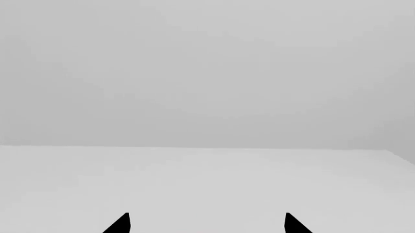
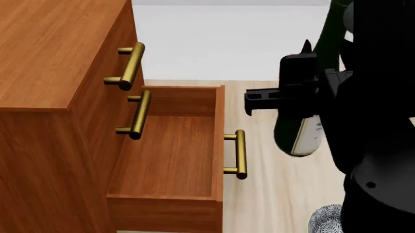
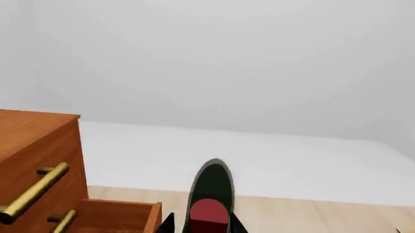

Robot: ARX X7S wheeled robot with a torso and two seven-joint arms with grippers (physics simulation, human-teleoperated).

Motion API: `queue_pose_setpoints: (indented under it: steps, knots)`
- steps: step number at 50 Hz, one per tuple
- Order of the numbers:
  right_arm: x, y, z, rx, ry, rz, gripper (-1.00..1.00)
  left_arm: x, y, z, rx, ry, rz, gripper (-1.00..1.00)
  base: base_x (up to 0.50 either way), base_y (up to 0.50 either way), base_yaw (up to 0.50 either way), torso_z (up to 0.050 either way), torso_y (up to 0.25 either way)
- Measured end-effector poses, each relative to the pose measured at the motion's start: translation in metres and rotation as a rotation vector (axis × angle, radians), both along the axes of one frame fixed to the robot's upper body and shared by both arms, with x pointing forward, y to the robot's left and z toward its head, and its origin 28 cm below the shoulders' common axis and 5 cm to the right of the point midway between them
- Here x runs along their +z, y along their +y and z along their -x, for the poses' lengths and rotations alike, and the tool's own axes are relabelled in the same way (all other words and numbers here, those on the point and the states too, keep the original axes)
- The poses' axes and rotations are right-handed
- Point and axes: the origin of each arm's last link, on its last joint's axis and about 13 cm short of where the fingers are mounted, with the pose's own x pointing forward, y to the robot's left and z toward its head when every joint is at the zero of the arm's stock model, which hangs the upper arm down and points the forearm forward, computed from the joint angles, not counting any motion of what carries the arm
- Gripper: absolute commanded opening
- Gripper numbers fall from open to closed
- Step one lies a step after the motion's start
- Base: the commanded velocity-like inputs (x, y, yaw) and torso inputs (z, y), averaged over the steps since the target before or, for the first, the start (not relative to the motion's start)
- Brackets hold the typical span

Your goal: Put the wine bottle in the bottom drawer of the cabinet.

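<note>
In the head view, the cabinet [image 2: 52, 73] stands at nine o'clock, its bottom drawer [image 2: 172, 155] pulled open. At three o'clock the right gripper [image 2: 304, 99] pinches the wine bottle [image 2: 298, 133], hanging beside the drawer's handle [image 2: 238, 154]. The left gripper [image 1: 207, 224] shows its fingertips [image 1: 120, 224] spread over a pale surface.

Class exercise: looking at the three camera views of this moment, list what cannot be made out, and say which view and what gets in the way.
- Head view: the wine bottle is largely covered by the right gripper and arm; its neck is cut off by the top edge.
- Right wrist view: the gripper is cut off at the frame edge, so only its fingertips show, on either side of the bottle.
- Left wrist view: only the left gripper tips show; no cabinet or bottle.
- Head view: the bottom drawer is open; the patterned object at the edge is cropped.
</note>
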Motion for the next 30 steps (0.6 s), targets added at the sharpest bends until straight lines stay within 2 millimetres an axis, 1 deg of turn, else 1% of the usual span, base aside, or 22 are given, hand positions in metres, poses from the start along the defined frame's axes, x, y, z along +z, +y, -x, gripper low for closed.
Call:
queue_pose_setpoints:
  steps: [17,30]
  knots:
    - [0.04,0.024,-0.029,0.167,0.107,-0.076,-1.0,-0.002,0.002,-0.002,-0.004,0.003,-0.001,1.0,0.0,0.0,0.0,0.001,0.001]
    - [0.063,0.04,-0.05,0.263,0.235,-0.142,-1.0,-0.003,0.002,-0.003,-0.005,0.004,-0.001,1.0,0.0,0.0,0.0,0.0,0.001]
